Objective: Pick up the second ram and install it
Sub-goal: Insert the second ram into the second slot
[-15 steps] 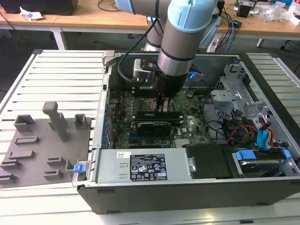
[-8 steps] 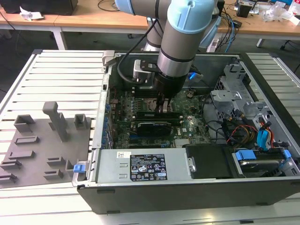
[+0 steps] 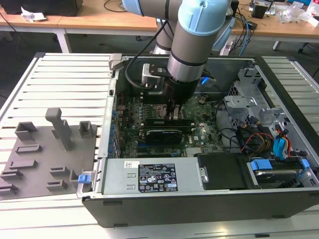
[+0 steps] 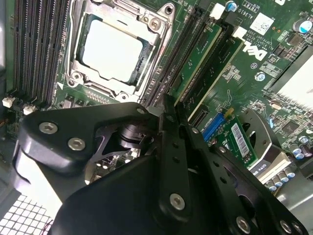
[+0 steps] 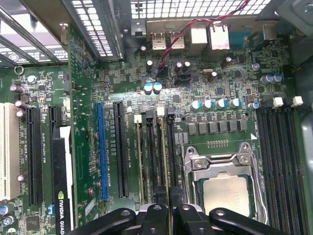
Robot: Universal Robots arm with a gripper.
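Gripper (image 5: 168, 208): fingers narrow, closed on the ram's top edge, low inside the open case (image 3: 199, 199).
Ram (image 5: 169, 161): standing upright in a slot (image 5: 151, 161) beside the CPU socket (image 5: 222, 186), in the first wrist view.
Board (image 3: 199, 134): green, under the arm.
Fixture (image 3: 50, 149): gray, at the exterior view's left, outside the case.

The gripper (image 4: 168, 110) is showing matt black metal; the processor lid (image 4: 113, 50) is gleaming as smooth bare metal.

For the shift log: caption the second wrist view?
Gripper pressing a RAM stick into its motherboard slot beside the CPU socket.
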